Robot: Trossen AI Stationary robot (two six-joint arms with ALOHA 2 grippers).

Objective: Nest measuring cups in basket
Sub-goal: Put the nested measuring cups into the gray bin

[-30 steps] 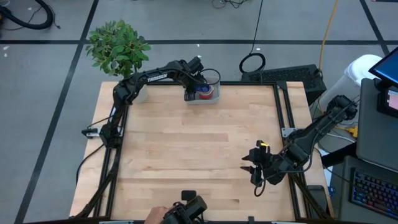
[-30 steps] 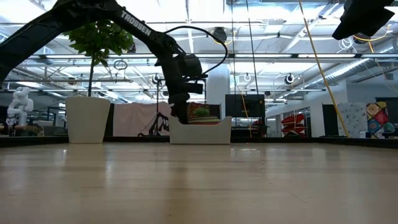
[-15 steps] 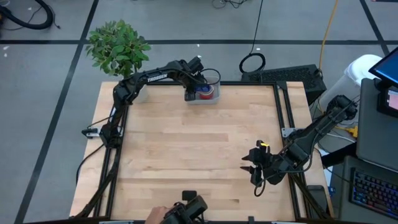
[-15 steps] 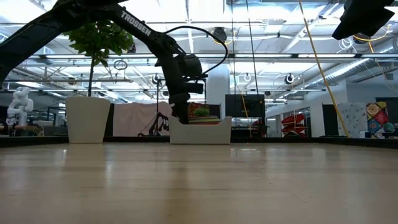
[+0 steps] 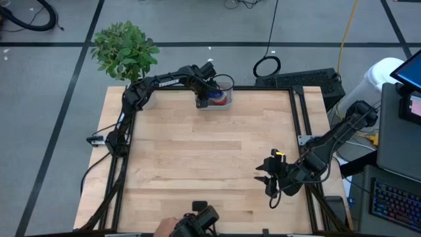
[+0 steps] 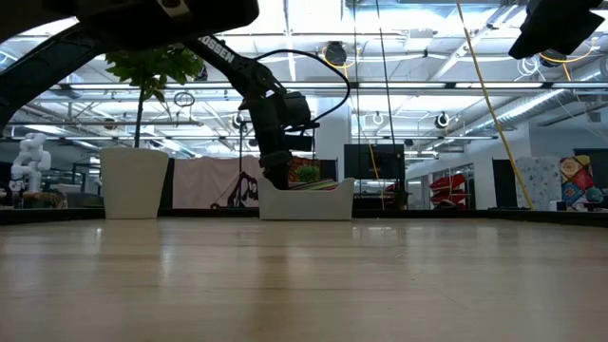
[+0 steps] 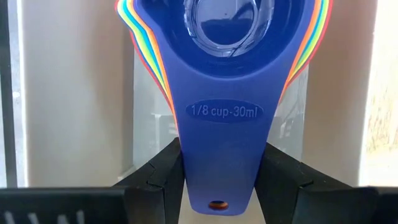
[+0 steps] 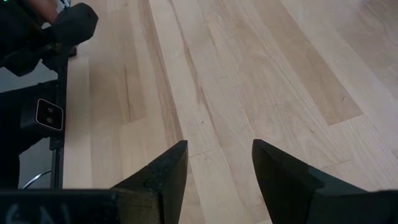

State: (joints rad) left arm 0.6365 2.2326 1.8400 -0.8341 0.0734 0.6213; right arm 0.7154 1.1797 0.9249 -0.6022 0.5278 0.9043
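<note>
The measuring cups are nested in one stack, the dark blue one on top and coloured rims showing under it. The stack sits in the pale basket at the table's far edge, at the middle; in the low view red and green cups show above the basket's wall. My left gripper reaches down into the basket, shut on the top cup's handle. My right gripper hangs open over bare wood at the near right. My left gripper pinches the dark blue cup's flat handle between its two fingers, near the handle's free end. The fingers come steeply from above and lie along the handle, one on each long edge. Whether the stack rests on the basket's floor is hidden.
A white plant pot with a leafy plant stands at the far left corner, close to the left arm. A camera sits at the near edge. Open wood lies across the middle of the table.
My left arm has leaned down a little, taking its gripper and the cup stack slightly lower in the basket. The grip on the handle is the same.
</note>
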